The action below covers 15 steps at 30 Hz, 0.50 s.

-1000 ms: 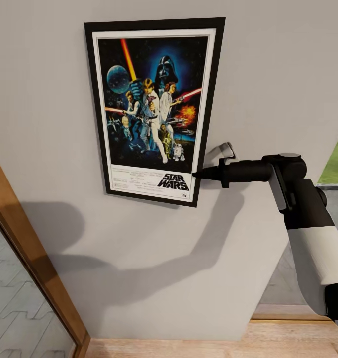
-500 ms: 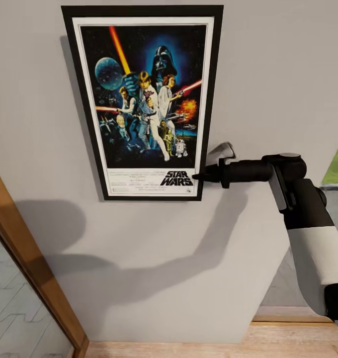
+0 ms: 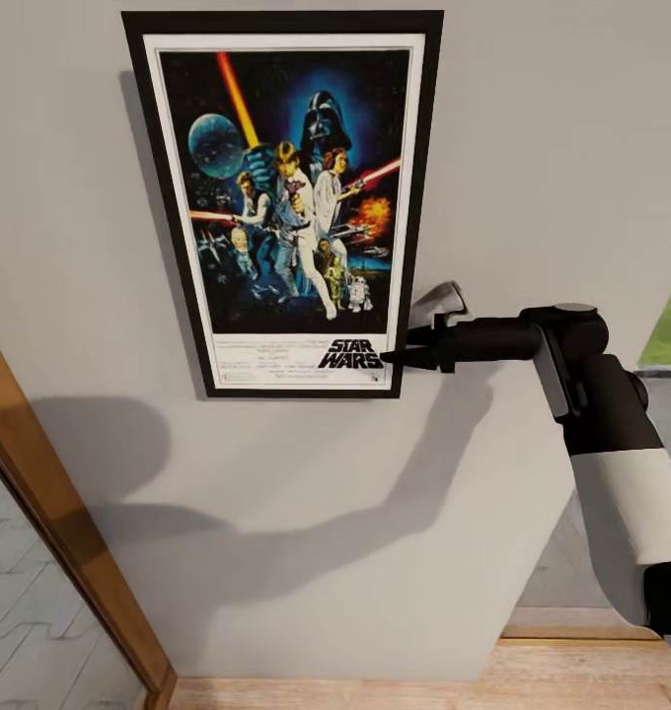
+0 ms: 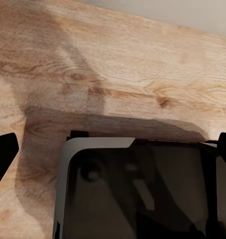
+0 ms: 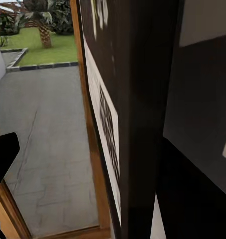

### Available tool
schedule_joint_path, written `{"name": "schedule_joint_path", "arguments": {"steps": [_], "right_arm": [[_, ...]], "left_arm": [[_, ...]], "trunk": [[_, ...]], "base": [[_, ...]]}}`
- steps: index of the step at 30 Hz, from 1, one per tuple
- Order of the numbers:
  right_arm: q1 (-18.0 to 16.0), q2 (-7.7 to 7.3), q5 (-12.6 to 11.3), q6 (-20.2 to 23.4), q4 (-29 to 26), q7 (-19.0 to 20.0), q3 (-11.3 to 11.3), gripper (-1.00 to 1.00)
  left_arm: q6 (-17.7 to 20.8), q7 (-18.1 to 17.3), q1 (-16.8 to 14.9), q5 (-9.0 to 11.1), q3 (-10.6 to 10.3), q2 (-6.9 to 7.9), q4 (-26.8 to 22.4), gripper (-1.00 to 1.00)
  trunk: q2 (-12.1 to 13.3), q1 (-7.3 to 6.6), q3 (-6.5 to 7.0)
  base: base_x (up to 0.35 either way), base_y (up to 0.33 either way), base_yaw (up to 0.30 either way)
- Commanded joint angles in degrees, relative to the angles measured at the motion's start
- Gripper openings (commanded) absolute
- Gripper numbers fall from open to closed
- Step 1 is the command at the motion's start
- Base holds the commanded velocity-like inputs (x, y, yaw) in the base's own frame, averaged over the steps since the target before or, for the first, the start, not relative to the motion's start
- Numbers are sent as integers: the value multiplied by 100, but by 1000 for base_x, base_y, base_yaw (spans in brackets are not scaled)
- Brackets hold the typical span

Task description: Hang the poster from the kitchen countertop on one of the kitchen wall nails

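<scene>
Hanging flat against the pale grey wall (image 3: 533,148) is the rectangular black-framed Star Wars poster (image 3: 291,202), white border inside the frame, blue-black artwork, title across the bottom. It sits upright and square in the head view, its top edge close to the upper limit of the picture. No nail is visible; if one is there, it is behind the frame.

At the lower right corner of the frame, the right gripper (image 3: 400,357) reaches in from the side on a black-and-white arm. Its dark fingers lie along the frame's edge and overlap the corner by the title, but whether they pinch the frame or have let go, I cannot tell. From the right wrist camera the dark frame edge (image 5: 142,124) looms huge and very near, which suggests contact or close to it.

By its look this is a stiff, flat, light panel: it should hold its shape, yet a grip at one bottom corner gives leverage to swing or tilt it. The smooth frame may slip between narrow fingers. Taking it by the side edge, as here, seems sound.

Round about: a wooden door frame (image 3: 69,523) slants up at the lower left, well clear of the poster. A wooden floor (image 3: 424,690) runs below, and grass shows through an opening at far right.

The left gripper's black fingertips (image 4: 3,154) stand wide apart, empty, over the wood-grain flooring.
</scene>
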Motion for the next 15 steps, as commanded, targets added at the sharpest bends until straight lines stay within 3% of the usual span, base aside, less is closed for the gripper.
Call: {"name": "schedule_joint_path", "arguments": {"steps": [1,15], "right_arm": [[-5,-6,-6,77,6,-27,13,100],[-5,-7,-6,77,6,-27,13,100]], "left_arm": [[3,-41,-2,-5,35,-4,-6,100],[3,-41,-2,-5,35,-4,1,100]], "trunk": [[-9,5,-12],[-9,5,-12]], "base": [[0,0,0],[-86,-75,0]]}}
